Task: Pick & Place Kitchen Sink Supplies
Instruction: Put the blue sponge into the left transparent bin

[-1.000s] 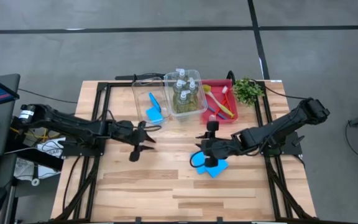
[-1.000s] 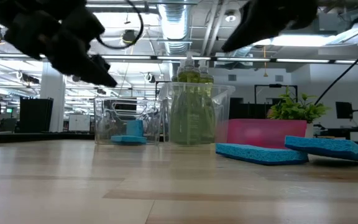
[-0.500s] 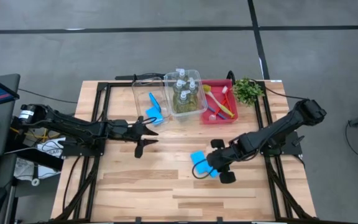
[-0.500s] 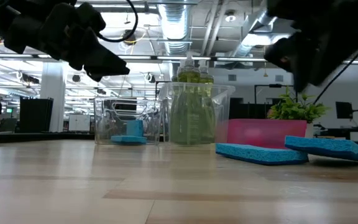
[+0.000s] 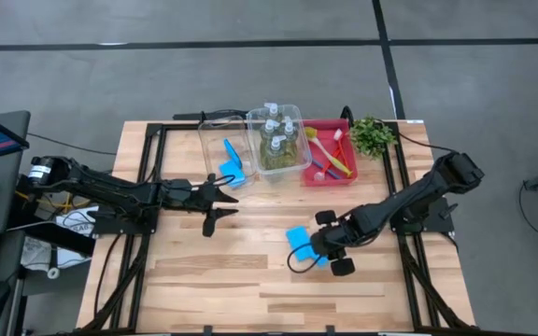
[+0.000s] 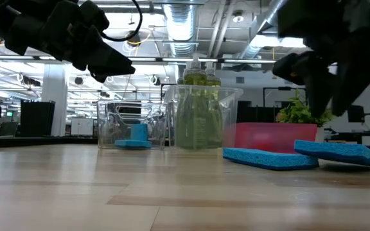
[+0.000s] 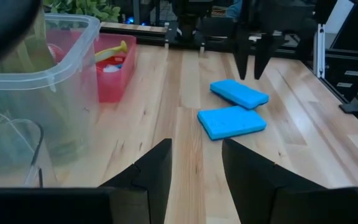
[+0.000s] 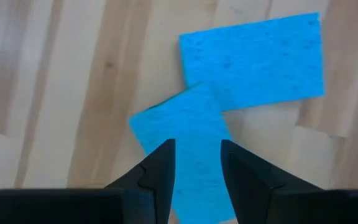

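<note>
The worktop (image 5: pixel 250 289) fills the middle of the high view, with two clear bins and a red tray along its upper edge. Over the last second the right arm has swung down from above the two loose sponges to their lower right, and its claw (image 5: pixel 330 250) now hangs over them, pointing straight down. In the right wrist view the two dark fingers stand apart with bare air between them, holding nothing, and the nearer sponge (image 8: pixel 182 134) lies right beneath the gap, overlapping the corner of the other sponge (image 8: pixel 257 62). That looks like a line-up for a grasp, not yet a grip.

The left arm has drawn slightly toward the left bin (image 5: pixel 220 140). Its claw (image 5: pixel 220 191) hovers just below that bin, spread wide and empty.

The bottles (image 5: pixel 274 131) stand in the middle bin, the brushes (image 5: pixel 330 154) lie in the red tray (image 5: pixel 342 179), and one sponge (image 5: pixel 232 166) already rests in the left bin. So the two sponges at centre right of the worktop appear to be the last things left to move.
</note>
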